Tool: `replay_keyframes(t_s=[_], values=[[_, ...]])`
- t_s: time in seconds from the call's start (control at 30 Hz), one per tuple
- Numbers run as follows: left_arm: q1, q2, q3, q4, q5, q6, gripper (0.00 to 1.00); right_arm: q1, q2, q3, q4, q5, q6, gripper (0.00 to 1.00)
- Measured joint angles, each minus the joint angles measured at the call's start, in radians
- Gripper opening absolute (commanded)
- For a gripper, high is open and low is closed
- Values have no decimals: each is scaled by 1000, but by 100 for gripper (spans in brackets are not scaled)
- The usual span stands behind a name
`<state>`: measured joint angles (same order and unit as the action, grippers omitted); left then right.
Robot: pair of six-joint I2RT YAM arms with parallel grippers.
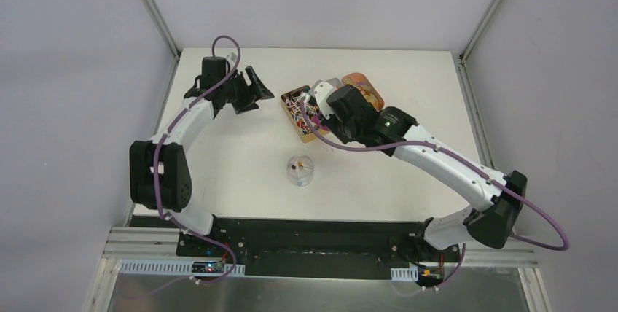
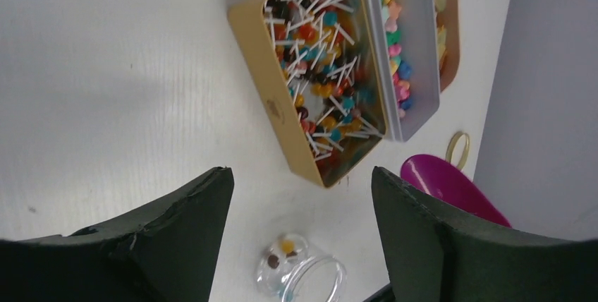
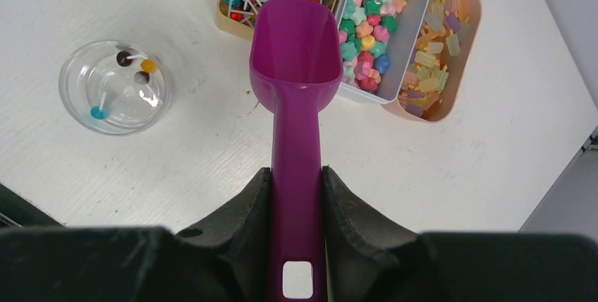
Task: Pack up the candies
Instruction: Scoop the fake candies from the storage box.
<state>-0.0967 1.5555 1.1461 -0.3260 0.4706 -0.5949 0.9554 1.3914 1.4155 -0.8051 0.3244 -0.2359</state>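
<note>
Tabletop (image 1: 240, 173) bears three trays (image 3: 412, 34) of candies (image 3: 367, 34) and a sparsely filled jar (image 3: 67, 80).

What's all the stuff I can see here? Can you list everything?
lollipops: a heap, many colours, white sticks, in the gold tin
gold tin: one, gold, far side of table
star candies: many, pink, green, blue, yellow, in the grey tray
grey tray: one, grey, beside the gold tin
stick candies: many, pale yellow and purple, in the peach tray
peach tray: one, peach, beside the grey tray
clear bowl: one, see-through, nearer the arms, a few lollipops inside
magenta scoop: one, magenta, empty, above the trays
yellow ring: one, yellow, near the grey tray
table: one, white
left fingers: two, black, open, empty
right fingers: two, black, gripping the scoop's handle
</note>
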Motion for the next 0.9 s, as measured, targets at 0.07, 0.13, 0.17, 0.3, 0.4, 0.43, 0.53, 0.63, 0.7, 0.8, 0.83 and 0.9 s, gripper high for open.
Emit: replay_keyframes(t_s=[0.07,0.13,0.17,0.3,0.4,0.43,0.53,0.63,0.7,0.8,0.83,0.9], values=[[0,57,56,34,0,-25,68,-24,47,34,-14,-4,15,0],[0,121,106,67,-2,-47,67,-37,85,64,-23,-12,29,0],[0,154,128,78,-7,-51,67,-43,104,80,-28,-18,37,0],[0,290,208,95,-33,-56,65,-60,159,127,-33,-40,70,0],[0,382,261,102,-42,-55,64,-69,196,163,-39,-51,87,0],[0,412,278,105,-42,-51,64,-71,209,173,-39,-53,90,0],[0,469,319,109,-26,-45,63,-79,240,188,-39,-61,101,0],[0,507,357,125,9,-41,60,-85,269,197,-44,-69,112,0],[0,522,367,141,41,-41,57,-89,285,202,-49,-72,117,0],[0,550,385,152,92,-43,54,-94,307,214,-57,-77,125,0],[0,561,391,156,107,-43,53,-96,314,220,-56,-78,127,0],[0,584,398,163,129,-47,51,-99,327,229,-55,-79,130,0]])
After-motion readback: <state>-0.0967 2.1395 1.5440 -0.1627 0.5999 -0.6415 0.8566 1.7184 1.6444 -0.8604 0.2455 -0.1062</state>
